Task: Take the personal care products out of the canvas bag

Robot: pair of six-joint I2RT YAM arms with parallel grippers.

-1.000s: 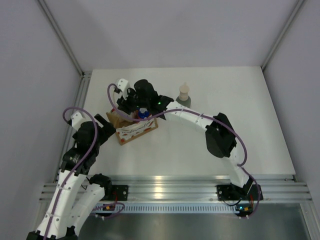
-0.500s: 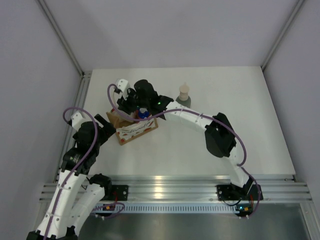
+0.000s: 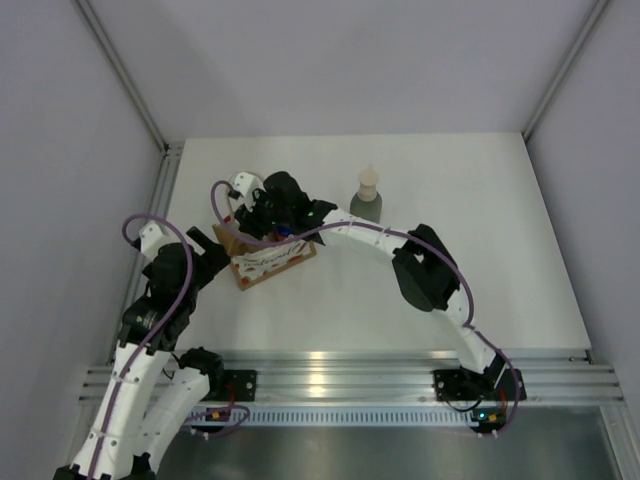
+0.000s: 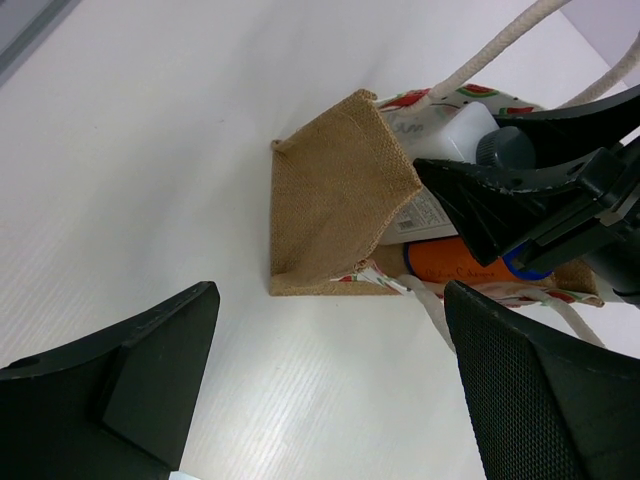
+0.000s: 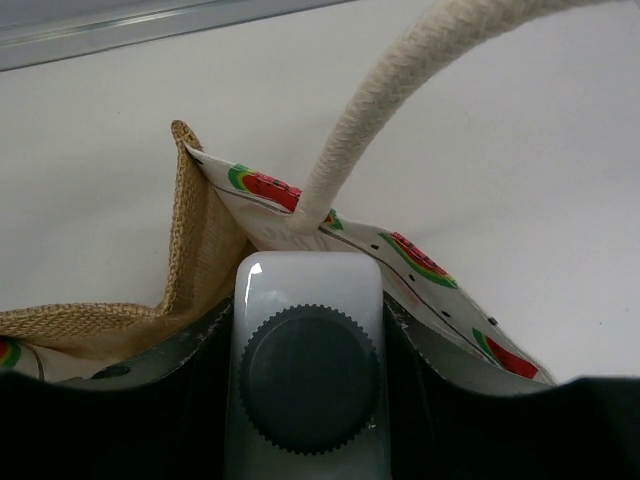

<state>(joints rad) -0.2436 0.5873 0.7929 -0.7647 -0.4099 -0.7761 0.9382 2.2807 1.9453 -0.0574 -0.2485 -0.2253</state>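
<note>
The canvas bag (image 3: 268, 264) stands at the table's left; in the left wrist view its tan end wall (image 4: 335, 190) faces me. My right gripper (image 3: 264, 214) reaches into its top. In the right wrist view the gripper (image 5: 310, 340) is shut on the white bottle (image 5: 310, 282), which has a grey cap, with a finger pressed on each side. One orange bottle (image 4: 465, 263) with a blue top lies in the bag beside it; the other is hidden. The grey-green bottle (image 3: 368, 198) stands upright on the table right of the bag. My left gripper (image 4: 330, 385) is open and empty just left of the bag.
The bag's white rope handles (image 5: 400, 95) loop up around the right gripper. A metal rail (image 3: 168, 185) runs along the table's left edge close to the bag. The right arm (image 3: 425, 265) arches over the table's middle.
My right gripper has moved a little left and further into the bag, partly covering the blue top seen before. The left arm has shifted slightly.
</note>
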